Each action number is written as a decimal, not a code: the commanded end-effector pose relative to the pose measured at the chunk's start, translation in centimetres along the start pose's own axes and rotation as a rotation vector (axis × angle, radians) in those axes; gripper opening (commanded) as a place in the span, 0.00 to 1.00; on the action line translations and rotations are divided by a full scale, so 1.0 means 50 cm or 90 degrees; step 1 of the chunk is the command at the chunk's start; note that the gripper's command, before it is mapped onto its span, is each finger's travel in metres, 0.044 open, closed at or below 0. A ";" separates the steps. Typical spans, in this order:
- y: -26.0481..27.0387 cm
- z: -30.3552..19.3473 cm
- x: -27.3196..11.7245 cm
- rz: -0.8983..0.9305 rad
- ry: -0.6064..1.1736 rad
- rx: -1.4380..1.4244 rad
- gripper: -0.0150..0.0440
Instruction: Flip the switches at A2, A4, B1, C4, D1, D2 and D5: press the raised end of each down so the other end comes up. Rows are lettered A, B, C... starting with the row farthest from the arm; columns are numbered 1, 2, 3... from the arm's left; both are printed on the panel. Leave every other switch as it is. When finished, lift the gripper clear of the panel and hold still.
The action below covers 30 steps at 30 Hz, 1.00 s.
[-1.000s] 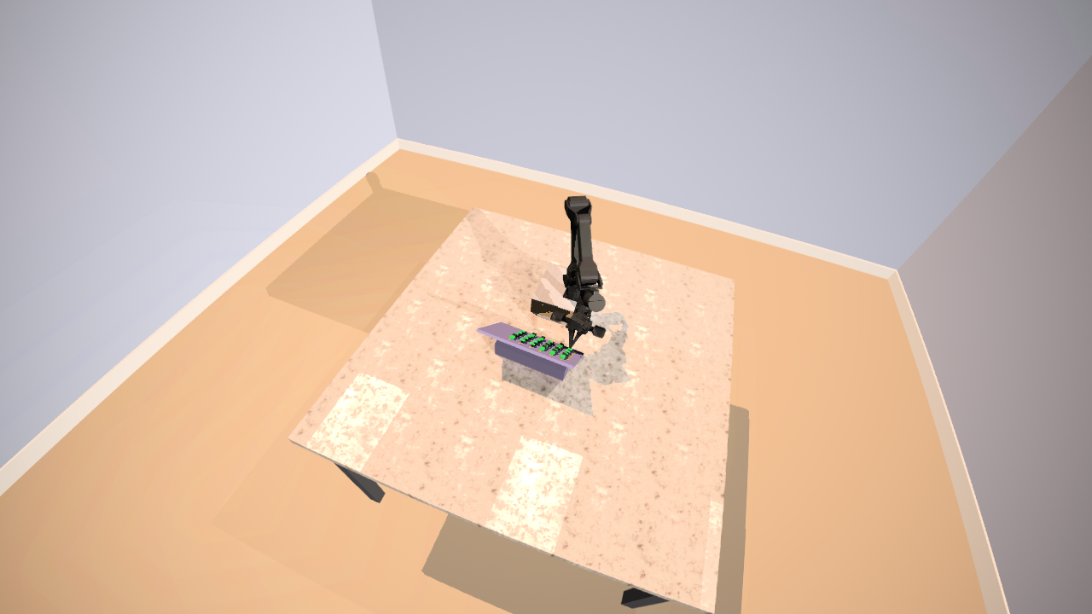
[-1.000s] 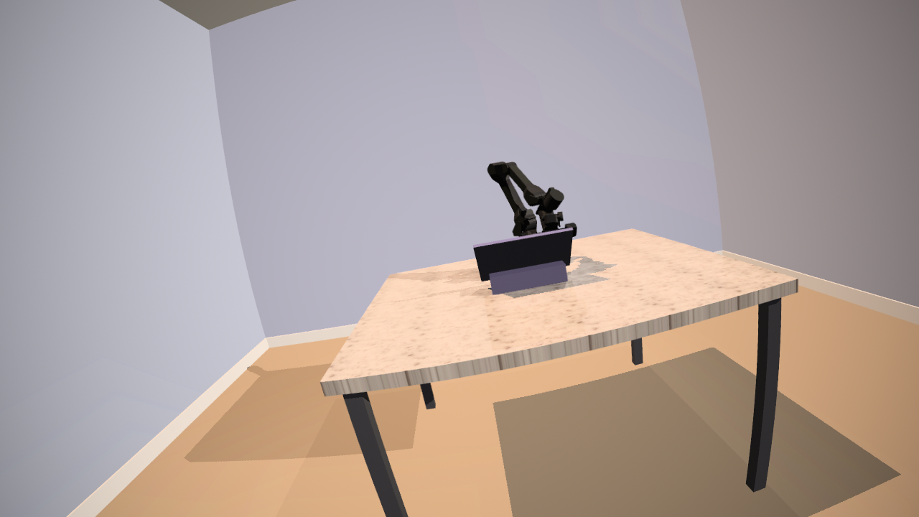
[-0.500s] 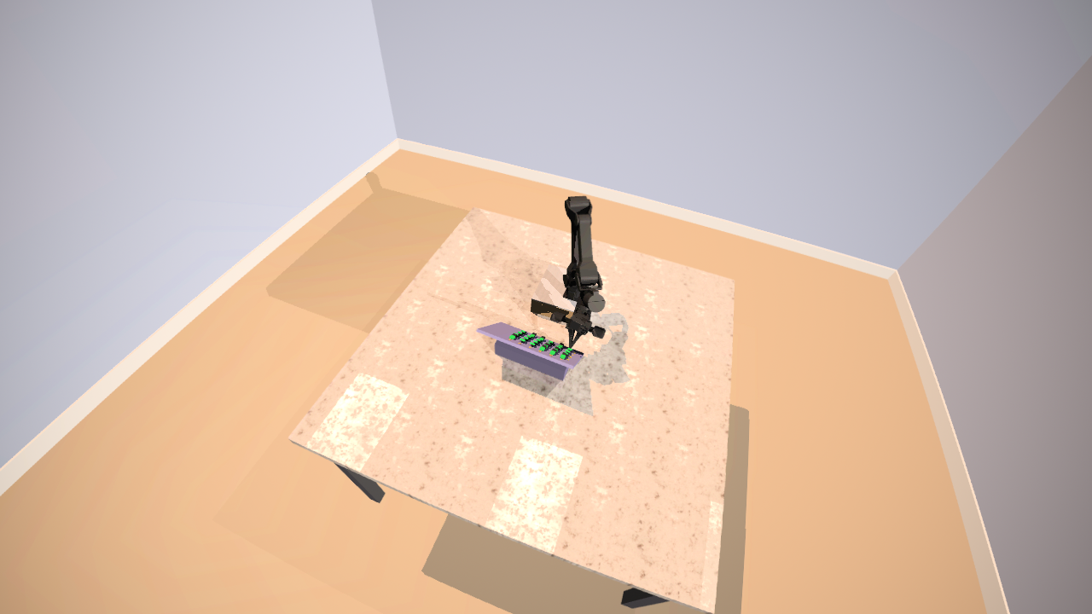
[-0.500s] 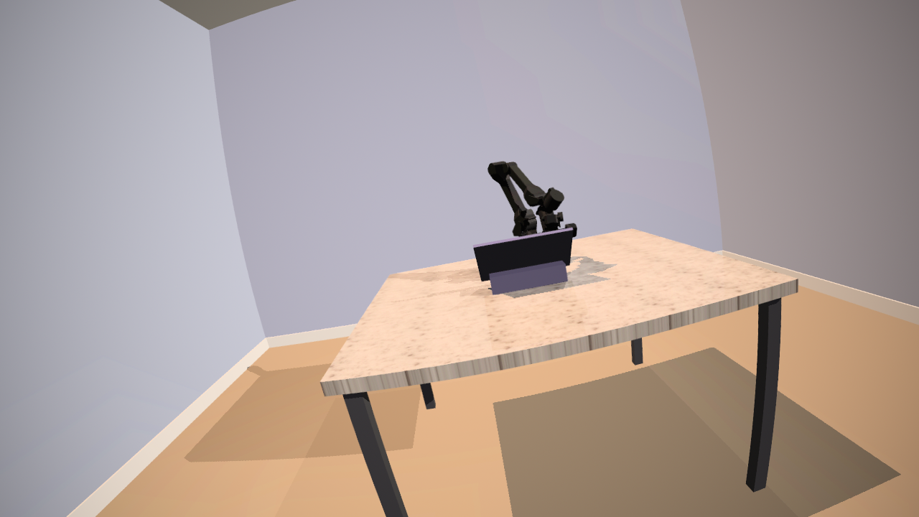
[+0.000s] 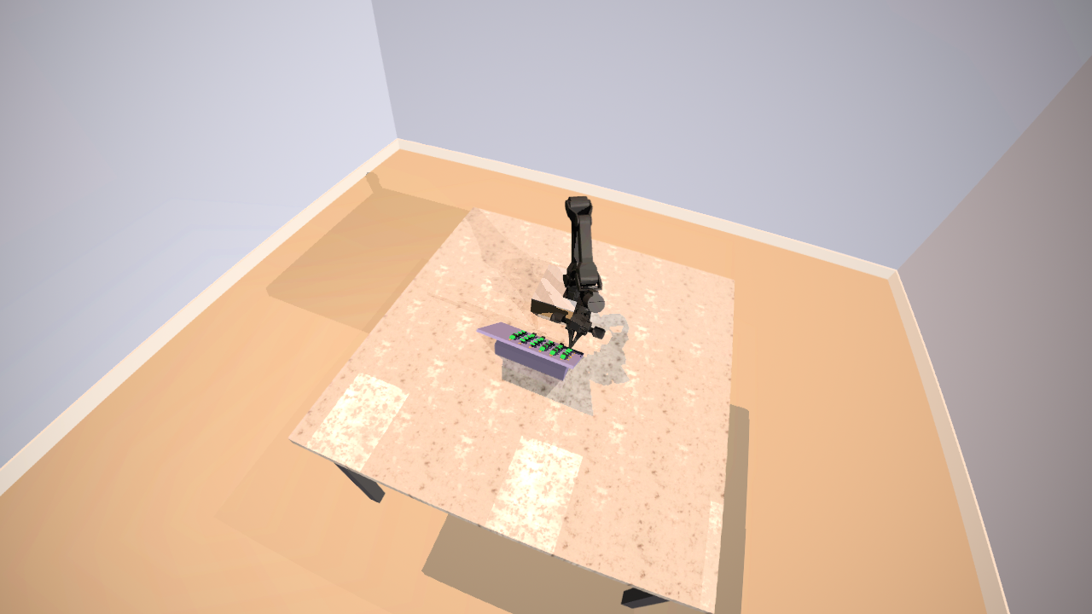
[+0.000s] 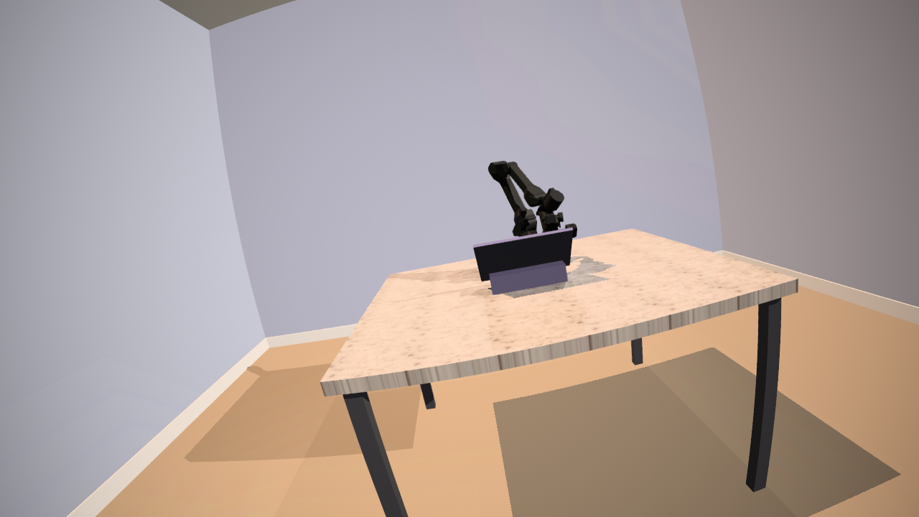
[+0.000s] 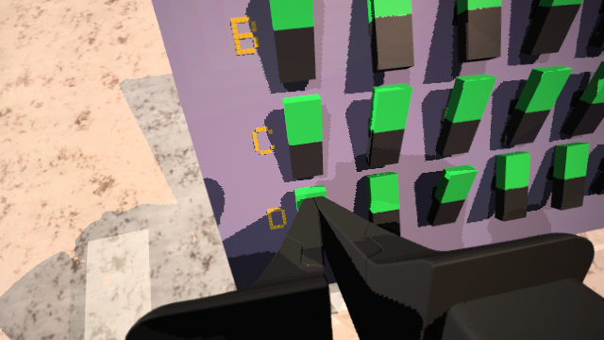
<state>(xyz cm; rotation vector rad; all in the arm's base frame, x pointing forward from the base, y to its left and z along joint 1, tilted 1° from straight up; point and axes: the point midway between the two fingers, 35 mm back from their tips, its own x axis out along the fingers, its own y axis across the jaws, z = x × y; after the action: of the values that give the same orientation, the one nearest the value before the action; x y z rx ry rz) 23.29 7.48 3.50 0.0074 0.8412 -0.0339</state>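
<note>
The tilted purple switch panel (image 5: pixel 496 328) (image 6: pixel 523 252) (image 7: pixel 212 101) carries rows of green-and-black rocker switches. My gripper (image 5: pixel 571 346) (image 7: pixel 313 206) is shut and empty. Its tips are at D1 (image 7: pixel 310 191) and hide most of it; contact is hard to tell. D2 (image 7: pixel 384 193) is just right of the fingers, its lower end partly hidden. D5 (image 7: pixel 571 162) is farther right. C4 (image 7: pixel 543 90) shows in the row above. B1 (image 7: pixel 293 42) is at the top, cut off by the frame. Row A is outside the wrist view. The panel hides the fingertips in the exterior view.
D3 (image 7: pixel 455 189) and D4 (image 7: pixel 512 172) stand between D2 and D5. C1 (image 7: pixel 303 120) is just beyond D1. The panel rests on a purple support (image 5: pixel 531 360) (image 6: pixel 528 278) on the speckled table (image 5: pixel 648 458) (image 6: pixel 436 327). The arm stands behind the panel in the exterior view.
</note>
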 end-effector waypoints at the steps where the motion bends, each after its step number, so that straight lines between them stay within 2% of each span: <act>1: 0.001 -0.001 0.002 0.002 0.001 -0.002 0.25; 12: 0.001 -0.001 0.000 0.000 0.001 0.000 0.25; 20: 0.002 -0.006 -0.123 0.003 -0.013 -0.002 0.25; 25: -0.001 -0.007 -0.127 0.003 -0.013 -0.002 0.25; 30: -0.055 -0.033 -0.127 0.002 -0.012 -0.002 0.25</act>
<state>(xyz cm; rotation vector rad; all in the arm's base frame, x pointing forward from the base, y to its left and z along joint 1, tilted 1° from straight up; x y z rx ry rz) 18.48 6.42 7.66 0.0054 0.8233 -0.0286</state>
